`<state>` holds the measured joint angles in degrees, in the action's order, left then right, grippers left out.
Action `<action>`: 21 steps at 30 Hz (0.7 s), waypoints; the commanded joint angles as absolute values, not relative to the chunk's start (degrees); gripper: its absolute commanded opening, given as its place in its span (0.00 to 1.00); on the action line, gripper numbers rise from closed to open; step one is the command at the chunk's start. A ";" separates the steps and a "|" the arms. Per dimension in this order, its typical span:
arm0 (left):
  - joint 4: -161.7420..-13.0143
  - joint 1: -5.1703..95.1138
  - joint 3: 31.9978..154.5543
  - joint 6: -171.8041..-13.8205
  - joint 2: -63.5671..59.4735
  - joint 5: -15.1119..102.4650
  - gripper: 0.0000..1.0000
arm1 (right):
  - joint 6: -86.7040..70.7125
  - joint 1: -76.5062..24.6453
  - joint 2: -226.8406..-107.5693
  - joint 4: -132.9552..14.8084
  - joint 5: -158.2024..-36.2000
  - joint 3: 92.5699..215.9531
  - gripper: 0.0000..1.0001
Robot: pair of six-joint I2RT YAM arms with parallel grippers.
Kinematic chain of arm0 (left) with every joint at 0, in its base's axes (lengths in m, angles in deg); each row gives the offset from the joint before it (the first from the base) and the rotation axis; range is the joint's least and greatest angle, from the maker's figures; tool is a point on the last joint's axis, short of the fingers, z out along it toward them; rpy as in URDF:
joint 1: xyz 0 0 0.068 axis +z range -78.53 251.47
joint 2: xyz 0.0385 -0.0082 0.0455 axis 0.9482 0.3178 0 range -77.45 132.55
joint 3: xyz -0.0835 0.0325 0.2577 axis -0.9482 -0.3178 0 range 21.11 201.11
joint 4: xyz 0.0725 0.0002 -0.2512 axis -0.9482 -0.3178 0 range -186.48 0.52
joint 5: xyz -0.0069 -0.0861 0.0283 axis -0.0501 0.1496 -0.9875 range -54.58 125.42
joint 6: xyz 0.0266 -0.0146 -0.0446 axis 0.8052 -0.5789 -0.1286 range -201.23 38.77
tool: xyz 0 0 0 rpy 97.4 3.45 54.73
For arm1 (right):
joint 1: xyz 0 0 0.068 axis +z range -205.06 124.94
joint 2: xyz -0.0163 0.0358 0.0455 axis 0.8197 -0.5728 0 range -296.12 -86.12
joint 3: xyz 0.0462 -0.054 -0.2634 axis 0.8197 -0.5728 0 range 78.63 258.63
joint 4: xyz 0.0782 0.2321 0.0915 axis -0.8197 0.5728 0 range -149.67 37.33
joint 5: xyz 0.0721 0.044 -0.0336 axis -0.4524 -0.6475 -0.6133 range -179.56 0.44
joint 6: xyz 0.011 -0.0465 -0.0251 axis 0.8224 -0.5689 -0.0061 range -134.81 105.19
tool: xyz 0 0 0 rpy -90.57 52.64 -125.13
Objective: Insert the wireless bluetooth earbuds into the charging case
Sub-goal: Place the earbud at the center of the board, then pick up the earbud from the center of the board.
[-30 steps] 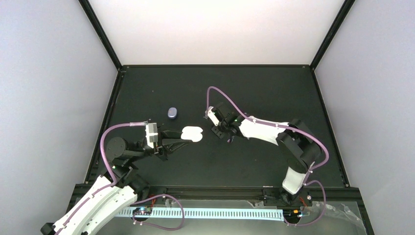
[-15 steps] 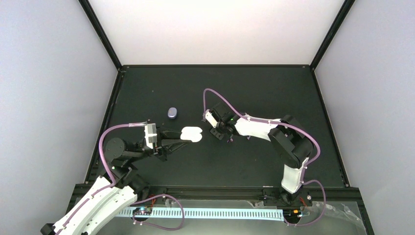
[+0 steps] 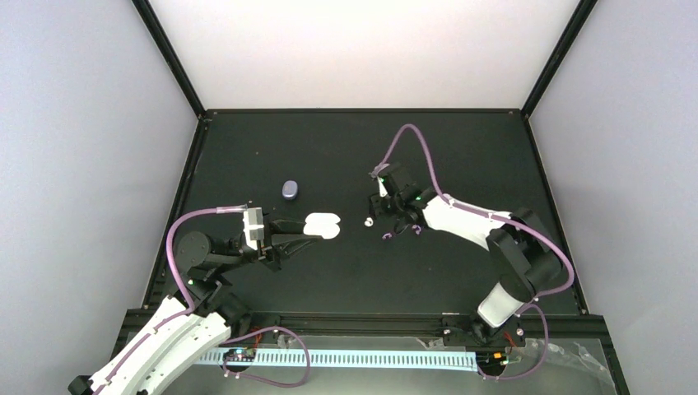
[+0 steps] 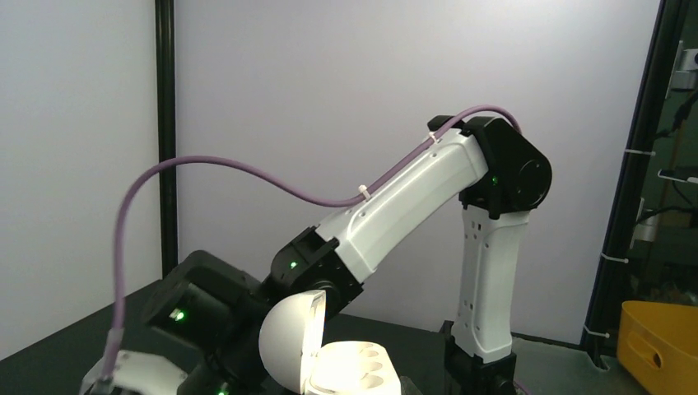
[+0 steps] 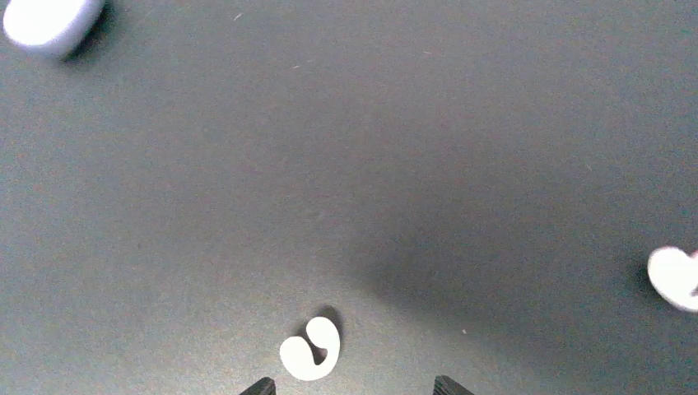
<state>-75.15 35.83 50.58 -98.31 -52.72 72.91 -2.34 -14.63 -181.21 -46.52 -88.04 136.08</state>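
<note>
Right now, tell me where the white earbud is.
Top view: the white earbud lies on the table, right of the open white case; purple earbuds lie to its right.

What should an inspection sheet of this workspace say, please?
Surface: black table, no damage seen.
Job's things: white charging case open; one white earbud and two purple earbuds loose on table; purple case closed.
Clutter: crumpled clear plastic at front right, off the table.
Grippers: left gripper shut on white charging case; right gripper open, white earbud just ahead.
Cables: purple cable looped along each arm.
Surroundings: pale walls, black frame, yellow bin.
</note>
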 commanded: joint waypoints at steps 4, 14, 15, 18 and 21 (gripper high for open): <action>-74.40 36.08 50.51 -98.35 -52.79 72.38 0.02 | 22.73 -15.95 -178.71 -53.02 -93.76 131.01 0.48; -74.65 36.06 50.46 -98.40 -53.16 72.28 0.01 | 29.89 -15.98 -181.96 -52.03 -90.46 132.47 0.40; -74.78 36.09 50.46 -98.33 -53.23 72.26 0.02 | 30.28 -16.05 -182.07 -51.75 -89.76 132.23 0.39; -74.76 36.07 50.54 -98.33 -53.34 72.19 0.02 | 30.23 -16.04 -183.17 -51.04 -89.27 132.17 0.37; -74.55 36.05 50.47 -98.46 -53.16 72.38 0.02 | 30.14 -16.04 -184.37 -50.52 -89.43 132.24 0.36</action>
